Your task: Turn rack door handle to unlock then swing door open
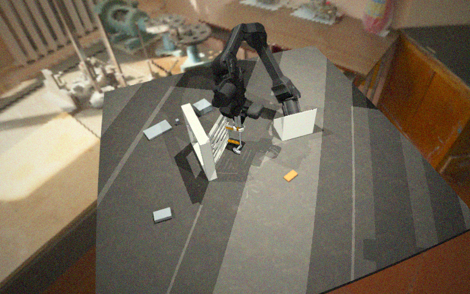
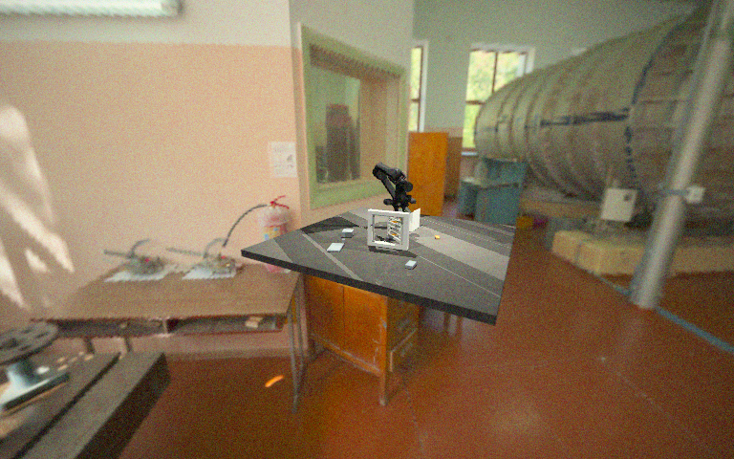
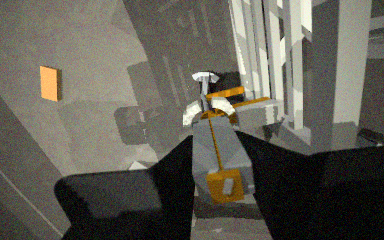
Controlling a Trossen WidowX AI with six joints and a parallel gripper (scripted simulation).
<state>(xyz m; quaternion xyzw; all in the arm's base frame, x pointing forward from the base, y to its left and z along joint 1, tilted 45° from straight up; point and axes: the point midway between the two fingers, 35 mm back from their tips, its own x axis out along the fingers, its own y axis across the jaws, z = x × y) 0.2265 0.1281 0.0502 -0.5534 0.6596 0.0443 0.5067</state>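
Observation:
The white rack frame (image 1: pixel 196 122) (image 2: pixel 388 247) stands upright on the table. Its slatted door (image 1: pixel 217 140) (image 2: pixel 396 229) stands partly open on my arm's side, at an acute angle to the frame. The upright handle (image 1: pixel 240 139) (image 3: pixel 204 88) is a thin silver rod beside the door's slats, near its free edge, with orange parts between rod and door. My gripper (image 1: pixel 238 128) (image 3: pixel 213 139) is shut on the handle, with black fingers on both sides of it. The fingers hide part of the rod, and I cannot tell its exact turn.
A white panel (image 1: pixel 296 126) (image 2: pixel 415 219) stands beside the arm's base. Pale blocks (image 1: pixel 202 107) (image 1: pixel 157 130) lie behind the frame, with a tiny cube (image 1: pixel 177 121). Another pale block (image 1: pixel 162 214) (image 2: pixel 411 264) and an orange block (image 1: pixel 290 175) (image 3: pixel 49 83) lie farther off.

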